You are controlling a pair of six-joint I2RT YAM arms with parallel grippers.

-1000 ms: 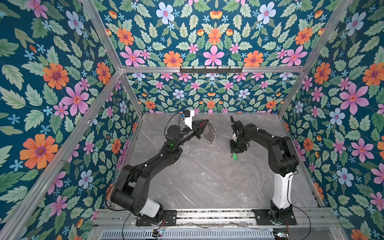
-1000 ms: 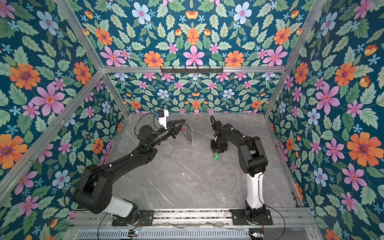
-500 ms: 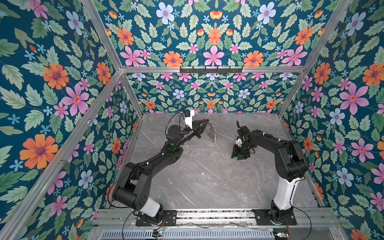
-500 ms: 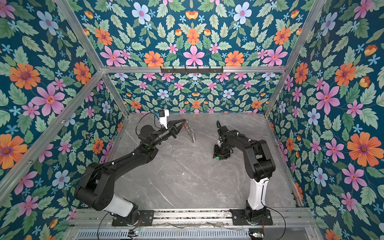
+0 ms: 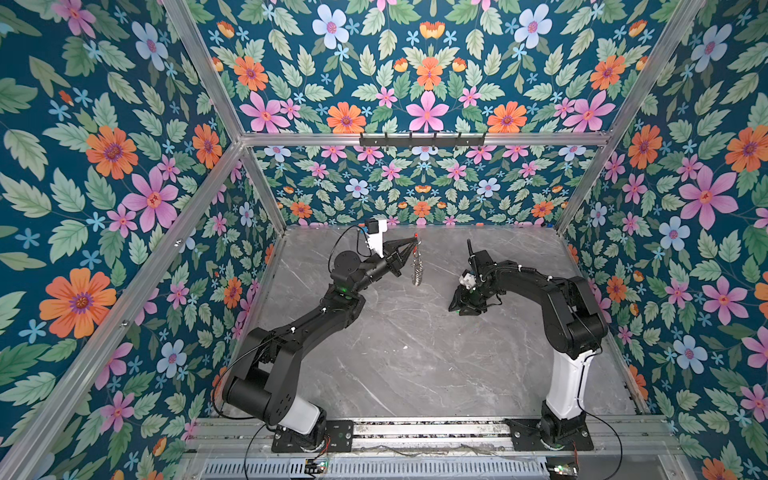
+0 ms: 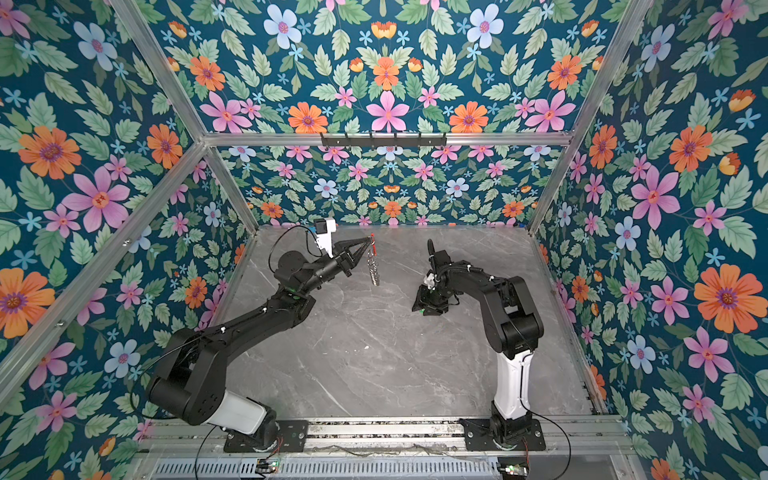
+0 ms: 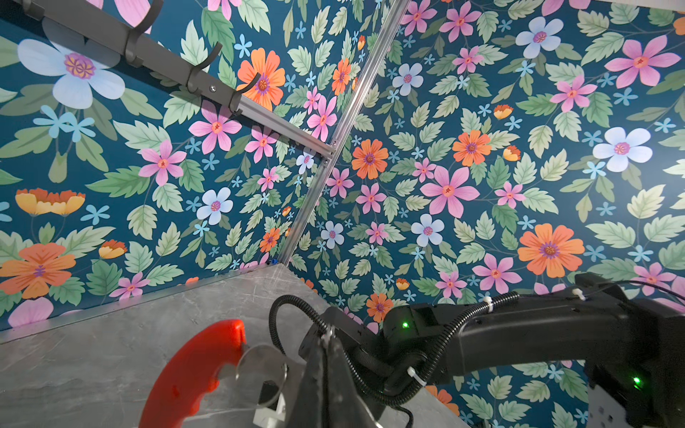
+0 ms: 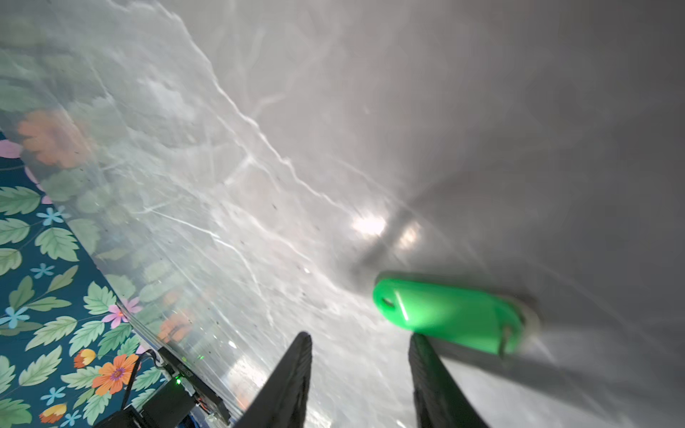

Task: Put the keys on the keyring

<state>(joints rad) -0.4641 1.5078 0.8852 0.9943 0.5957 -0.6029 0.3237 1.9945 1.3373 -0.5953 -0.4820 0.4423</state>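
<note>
One green key tag (image 8: 444, 311) lying just beside spread right pincer (image 8: 359, 337); one keyring (image 5: 417, 266) hanging, pinched by left pincer (image 5: 412, 240).

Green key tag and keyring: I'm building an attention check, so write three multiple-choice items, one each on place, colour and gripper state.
1. Where is the green key tag? A. on the table beside the right gripper B. inside a box C. held aloft
2. The keyring's plastic arc is: A. blue B. red C. yellow
3. The left gripper is: A. open, empty B. shut on the green key tag C. shut on the keyring
Answers: 1 A, the right wrist view shows it lying there; 2 B, red in the left wrist view; 3 C, the keyring hangs from its closed tips in both top views.
</note>
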